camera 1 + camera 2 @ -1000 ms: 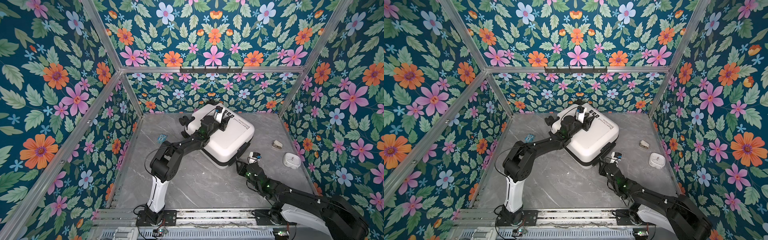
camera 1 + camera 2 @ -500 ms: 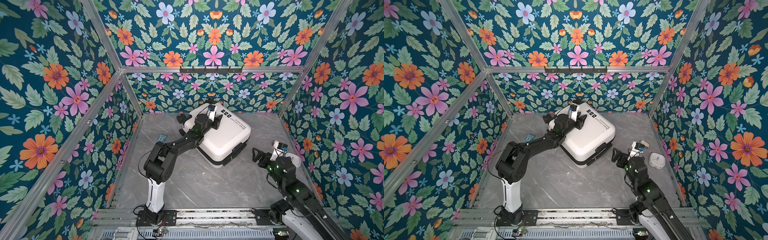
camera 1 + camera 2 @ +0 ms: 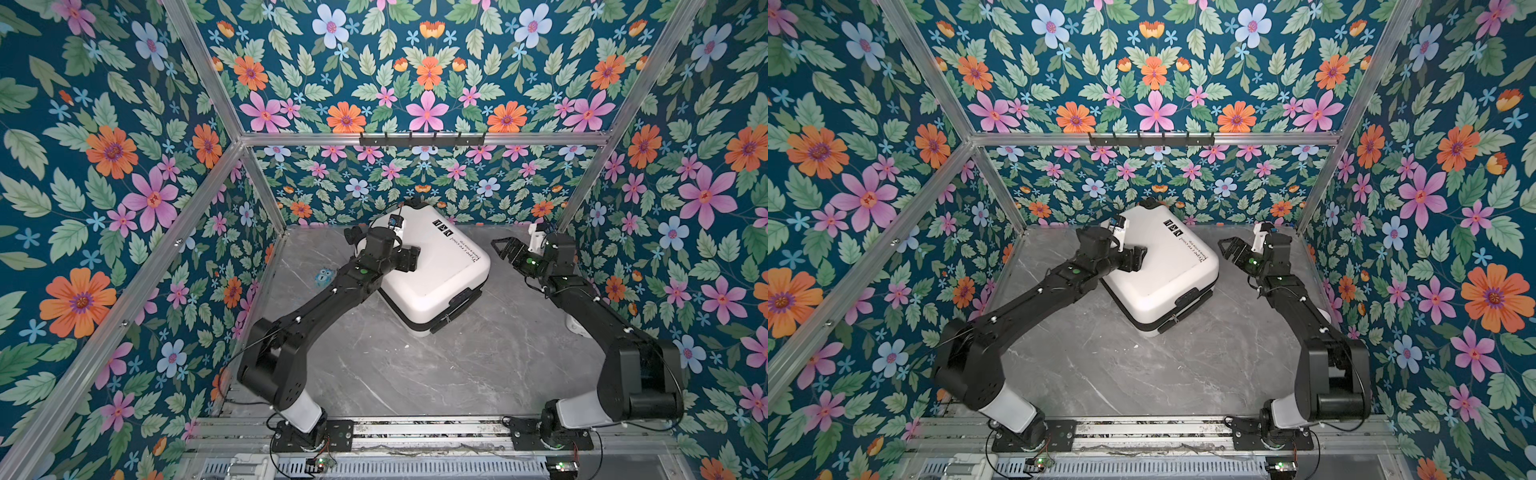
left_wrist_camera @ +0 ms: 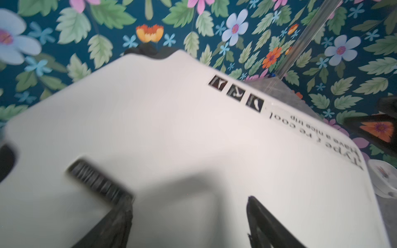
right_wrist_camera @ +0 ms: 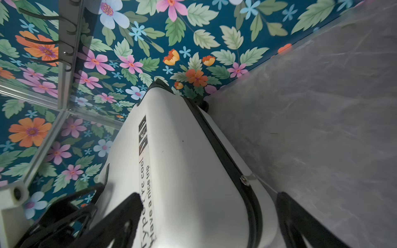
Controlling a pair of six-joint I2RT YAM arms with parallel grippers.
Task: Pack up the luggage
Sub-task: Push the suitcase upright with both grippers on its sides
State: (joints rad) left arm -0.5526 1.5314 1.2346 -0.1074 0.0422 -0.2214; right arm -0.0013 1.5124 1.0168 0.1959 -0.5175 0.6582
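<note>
I see the suitcase shut, far back on the table. Left gripper over its top, jaws spread, possibly touching; it's blurry. Right gripper gapes empty just beside it.

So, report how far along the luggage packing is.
Done: the luggage lies shut on the table, its zipper band closed where visible. In hand: nothing; the left gripper is open over the shell, the right gripper open beside it. Left: a small blue item and a white item sit outside; contents can't be seen.
</note>
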